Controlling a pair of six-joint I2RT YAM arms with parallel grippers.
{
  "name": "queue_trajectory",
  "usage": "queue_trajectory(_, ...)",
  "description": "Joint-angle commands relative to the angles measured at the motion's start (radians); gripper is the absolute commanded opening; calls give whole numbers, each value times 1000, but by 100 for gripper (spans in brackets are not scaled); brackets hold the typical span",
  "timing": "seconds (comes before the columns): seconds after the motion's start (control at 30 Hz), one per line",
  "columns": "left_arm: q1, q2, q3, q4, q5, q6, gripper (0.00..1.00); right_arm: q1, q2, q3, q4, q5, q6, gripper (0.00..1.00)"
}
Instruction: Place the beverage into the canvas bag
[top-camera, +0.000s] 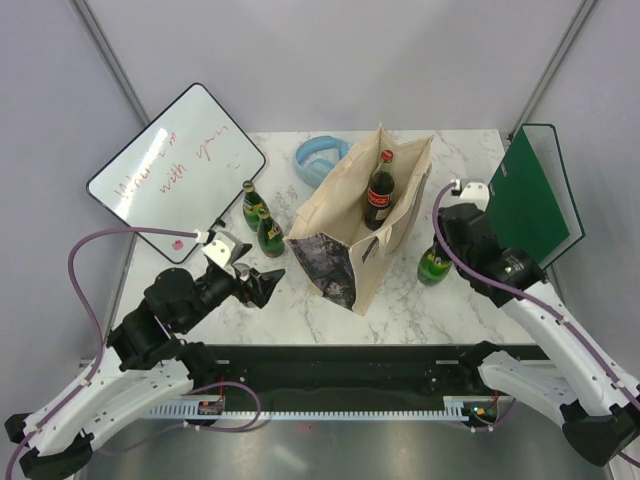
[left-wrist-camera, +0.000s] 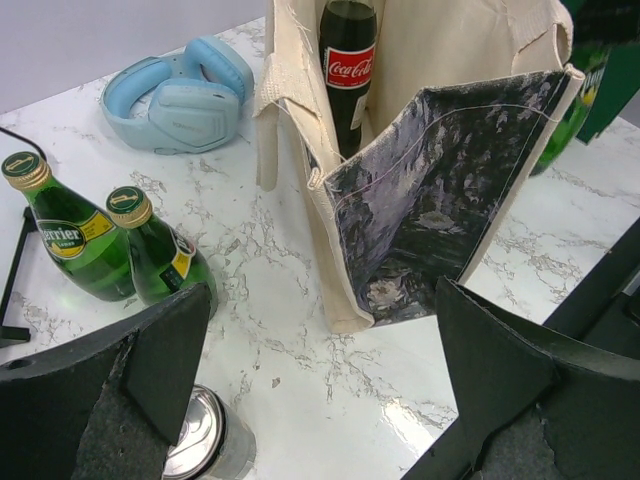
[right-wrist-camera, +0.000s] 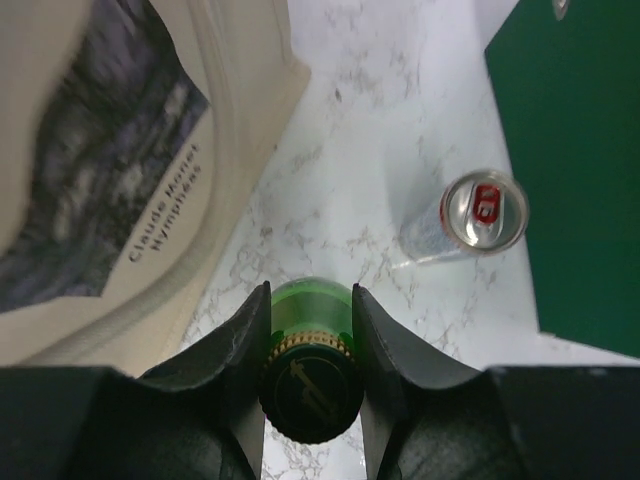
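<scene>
The beige canvas bag (top-camera: 345, 225) stands open mid-table, its dark printed face towards me; it also shows in the left wrist view (left-wrist-camera: 440, 190) and the right wrist view (right-wrist-camera: 120, 150). A cola bottle (top-camera: 380, 192) stands inside it (left-wrist-camera: 348, 70). My right gripper (right-wrist-camera: 310, 292) is shut on the neck of a green glass bottle (right-wrist-camera: 310, 310), which is held up off the table right of the bag (top-camera: 434, 268). My left gripper (top-camera: 262, 284) is open and empty left of the bag's near corner (left-wrist-camera: 318, 300). Two more green bottles (top-camera: 252, 205) (top-camera: 268, 234) stand left of the bag.
Blue headphones (top-camera: 320, 158) lie behind the bag. A whiteboard (top-camera: 175, 170) leans at the back left and a green folder (top-camera: 535, 195) at the right. A silver can (left-wrist-camera: 205, 440) stands under my left fingers. Another can (right-wrist-camera: 483, 210) stands by the folder.
</scene>
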Motion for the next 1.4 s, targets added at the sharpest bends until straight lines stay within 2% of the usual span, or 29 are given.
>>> queue_trajectory(0.0,-3,7,-1,40,11,28,100,-1,43,285,26,95,-91,0)
queue_trajectory(0.3,-1,7,2,40,12,27,100,2,206,707,-29,198,-262,0)
queue_trajectory(0.7,-3,0,4,38,38,21,100,0,428,1192,5,95,-398,0)
queue_trajectory(0.8,-1,-6,2,38,38,19,100,0,473,1252,17,40,-402,0)
queue_trajectory(1.23,-1,-9,-1,35,27,19,100,2,579,1178,160,-209,-307,0)
queue_trajectory(1.37,-3,1,0,35,14,13,100,0,537,999,225,-223,-287,0)
